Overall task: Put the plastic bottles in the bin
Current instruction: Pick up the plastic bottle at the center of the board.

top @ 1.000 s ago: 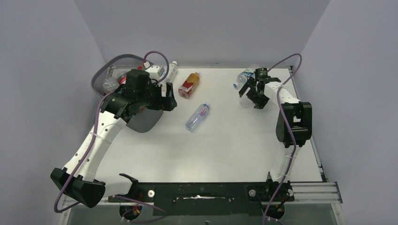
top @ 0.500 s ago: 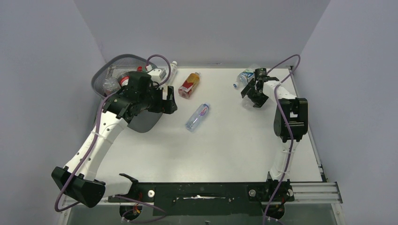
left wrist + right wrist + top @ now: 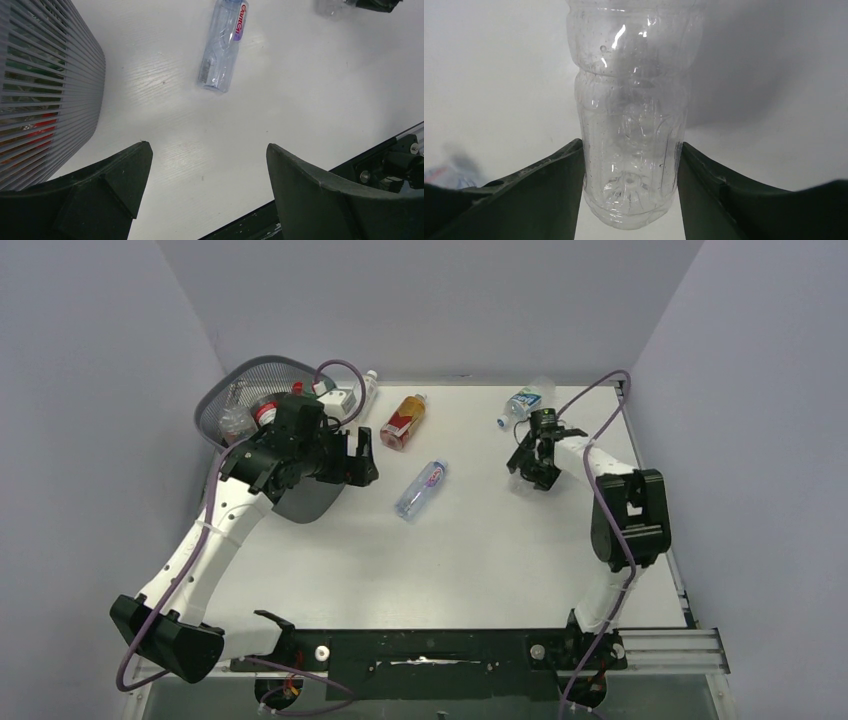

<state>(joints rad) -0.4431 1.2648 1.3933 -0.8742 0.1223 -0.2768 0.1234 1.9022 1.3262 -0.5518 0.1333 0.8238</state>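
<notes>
My right gripper [image 3: 630,145] is shut on the lower end of a clear, label-free plastic bottle [image 3: 631,100], one finger pressing each side. In the top view that gripper [image 3: 530,465] is at the back right of the table and covers most of the bottle. My left gripper [image 3: 360,455] is open and holds nothing, beside the dark mesh bin [image 3: 215,395], which has bottles inside. On the table lie an amber bottle with a red label [image 3: 404,420], a bluish clear bottle [image 3: 421,489], a white-capped clear bottle [image 3: 366,388] and a blue-labelled bottle [image 3: 522,402].
In the left wrist view the bin's mesh wall [image 3: 45,90] fills the left side and the bluish bottle [image 3: 222,50] lies ahead of the open left gripper [image 3: 206,150]. Grey walls close the table at the back and sides. A rail [image 3: 670,645] runs along the near right edge.
The right gripper has moved a little nearer, and its jaws have closed from wide open onto the clear bottle. The left arm has shifted only slightly by the bin.
</notes>
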